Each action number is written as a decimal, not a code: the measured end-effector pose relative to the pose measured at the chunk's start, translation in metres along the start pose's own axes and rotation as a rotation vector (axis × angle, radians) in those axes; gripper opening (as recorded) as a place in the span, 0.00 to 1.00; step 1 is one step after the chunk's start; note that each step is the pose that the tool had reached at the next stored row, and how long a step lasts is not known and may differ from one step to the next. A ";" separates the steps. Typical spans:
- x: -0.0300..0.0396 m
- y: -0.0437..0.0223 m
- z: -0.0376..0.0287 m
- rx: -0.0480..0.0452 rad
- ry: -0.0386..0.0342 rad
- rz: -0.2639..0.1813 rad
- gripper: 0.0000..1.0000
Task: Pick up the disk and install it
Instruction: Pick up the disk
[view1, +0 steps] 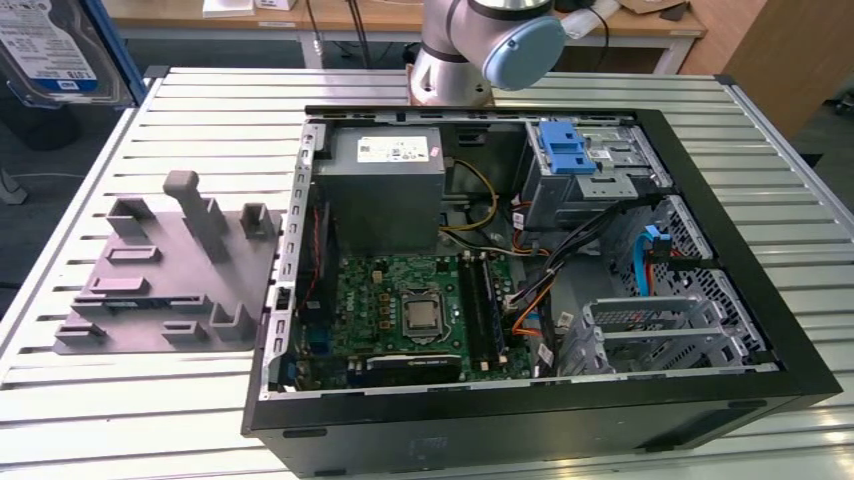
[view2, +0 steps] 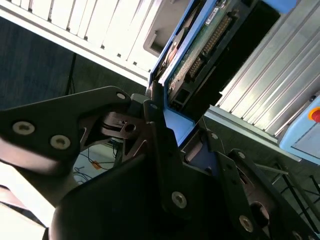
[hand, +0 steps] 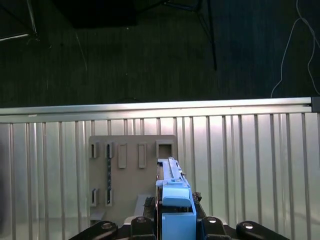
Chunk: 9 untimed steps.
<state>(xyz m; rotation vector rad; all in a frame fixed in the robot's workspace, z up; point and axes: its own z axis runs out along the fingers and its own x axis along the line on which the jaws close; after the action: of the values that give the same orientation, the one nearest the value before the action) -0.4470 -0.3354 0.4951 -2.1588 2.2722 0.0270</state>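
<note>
A slatted metal table (view1: 107, 400) carries an open computer case (view1: 534, 420). The robot arm's base (view1: 454, 60) stands at the case's far side in the exterior view, and a grey holder plate (view1: 174, 300) lies flat just beside the case on the exterior view's left. The disk (view1: 54, 50) is outside the case, held up in the air on that same side, and in the first wrist view it hangs edge-on over the plate. The gripper (view2: 180, 120) has its jaws closed on the disk, with black fingers (view2: 156, 107) pressed against its blue frame and the green circuit board showing.
</note>
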 end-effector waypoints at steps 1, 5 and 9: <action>0.0000 0.0000 -0.0002 0.0000 0.0000 0.000 0.36; 0.0000 0.0000 -0.0002 0.0002 -0.0002 0.000 0.36; -0.0001 -0.0011 -0.0002 0.0002 -0.0003 0.000 0.36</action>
<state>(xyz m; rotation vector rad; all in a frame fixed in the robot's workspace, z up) -0.4459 -0.3353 0.4953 -2.1585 2.2721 0.0271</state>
